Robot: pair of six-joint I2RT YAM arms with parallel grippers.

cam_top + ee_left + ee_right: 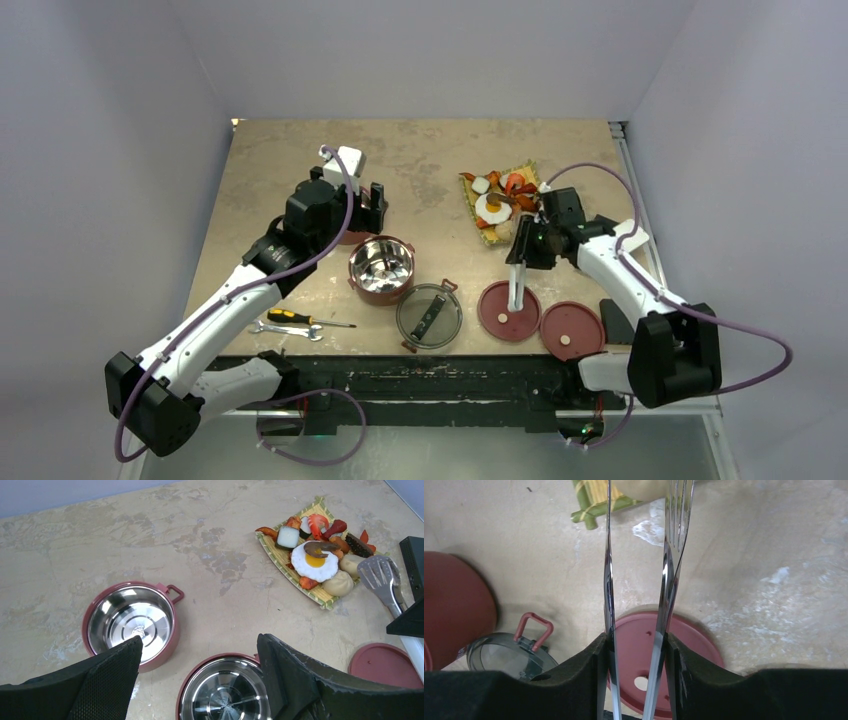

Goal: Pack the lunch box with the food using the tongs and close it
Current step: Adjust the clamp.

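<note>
Right gripper (636, 647) clamps the tongs (665, 575), with its pads on the outside of both arms and the arms slightly parted. The tongs point toward the yellow woven mat (276, 554); the slotted head sits just beside a beige bun (339, 584) at the mat's edge. All the food (315, 562) is on the mat: fried egg, buns, white cube, red and orange chunks. Left gripper (200, 640) is spread wide and empty, hovering above the two red bowls (127, 622), which stand open and apart with bare steel insides. Two red disc lids (571, 330) lie flat on the table (430, 160), one under the tongs. The dark see-through top lid (430, 317) is just left of them. Screwdriver (300, 318) and wrench (285, 330) lie by the left arm.
</note>
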